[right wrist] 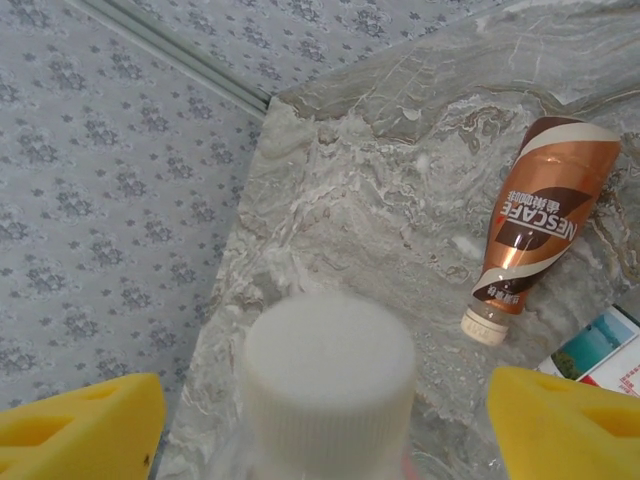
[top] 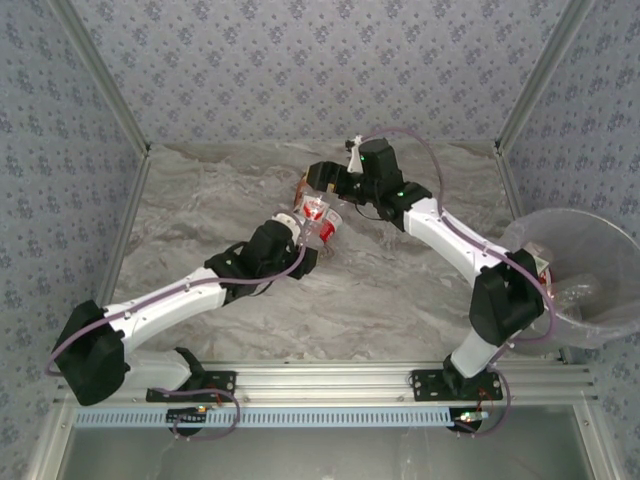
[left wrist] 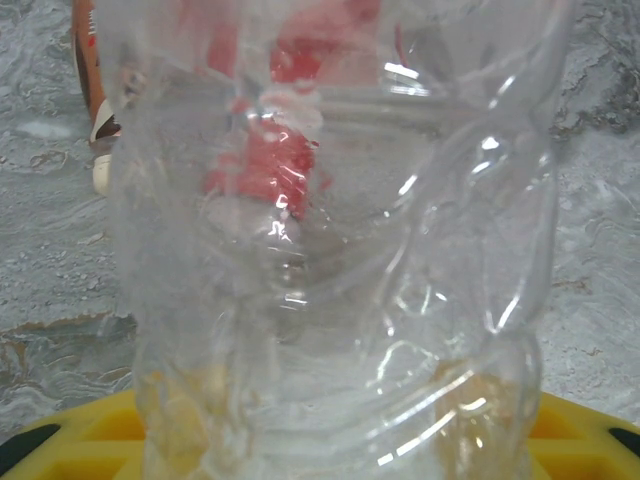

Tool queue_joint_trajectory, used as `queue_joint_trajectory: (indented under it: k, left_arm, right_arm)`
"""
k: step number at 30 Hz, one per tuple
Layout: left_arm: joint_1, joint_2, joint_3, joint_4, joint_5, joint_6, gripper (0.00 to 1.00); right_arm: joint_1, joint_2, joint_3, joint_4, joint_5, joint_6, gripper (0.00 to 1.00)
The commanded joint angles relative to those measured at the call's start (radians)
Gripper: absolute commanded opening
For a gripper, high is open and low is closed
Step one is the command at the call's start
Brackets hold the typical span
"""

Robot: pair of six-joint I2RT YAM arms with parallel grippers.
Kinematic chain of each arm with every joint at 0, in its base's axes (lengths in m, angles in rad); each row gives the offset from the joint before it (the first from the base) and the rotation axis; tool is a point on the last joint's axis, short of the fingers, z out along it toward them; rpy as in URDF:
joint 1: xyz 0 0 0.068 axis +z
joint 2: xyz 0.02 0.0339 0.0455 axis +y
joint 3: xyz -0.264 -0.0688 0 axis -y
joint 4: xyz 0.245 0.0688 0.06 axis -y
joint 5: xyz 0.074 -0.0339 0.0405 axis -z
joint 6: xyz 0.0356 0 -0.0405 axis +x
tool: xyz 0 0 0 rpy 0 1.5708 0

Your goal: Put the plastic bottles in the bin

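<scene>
Looks partly done: inside the bin [top: 620,250] at far right, a few clear shapes already; clenched in the left gripper [top: 303,228] at mid-table, a crumpled clear bottle [left wrist: 340,300]; spread wide on the right gripper [right wrist: 325,405], pads either side of a white cap [right wrist: 330,350], not touching; left to bin, a brown-labelled bottle [right wrist: 535,215] lying nearby.

Between the right pincer's [right wrist: 322,425] yellow pads [right wrist: 80,428] sits a white ribbed cap [right wrist: 328,365], beyond it a copper-brown, white-swirled Nescafe bottle [right wrist: 535,225] on the grey-veined marble bench [right wrist: 370,200], against blue-grey floral walls [right wrist: 100,200].
</scene>
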Motion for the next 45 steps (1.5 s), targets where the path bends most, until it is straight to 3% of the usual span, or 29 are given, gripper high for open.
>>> queue_joint_trajectory:
  k: [1, 8, 15, 19, 35, 45]
  left_arm:
    - [-0.019, 0.007, 0.001, 0.043, -0.04, 0.015, 0.48]
    - [-0.022, 0.027, 0.021, 0.033, -0.045, 0.027, 0.48]
    - [-0.023, 0.035, 0.039, 0.016, -0.044, 0.044, 0.48]
    - [-0.022, 0.042, 0.046, 0.009, -0.033, 0.04, 0.53]
    - [-0.02, -0.053, 0.041, 0.058, 0.066, 0.053, 0.99]
    - [0.093, -0.221, -0.052, 0.145, 0.03, -0.077, 1.0]
  right_arm:
    - [-0.005, 0.014, 0.043, -0.025, 0.019, -0.011, 0.71]
    - [-0.006, 0.004, 0.032, -0.051, 0.008, -0.051, 0.46]
    - [-0.011, -0.029, 0.002, -0.052, 0.033, -0.069, 0.14]
    - [-0.015, -0.041, -0.004, -0.049, 0.035, -0.08, 0.01]
    - [-0.027, -0.086, -0.028, -0.074, 0.059, -0.089, 0.0]
    - [-0.042, -0.178, -0.04, -0.179, 0.145, -0.192, 0.0]
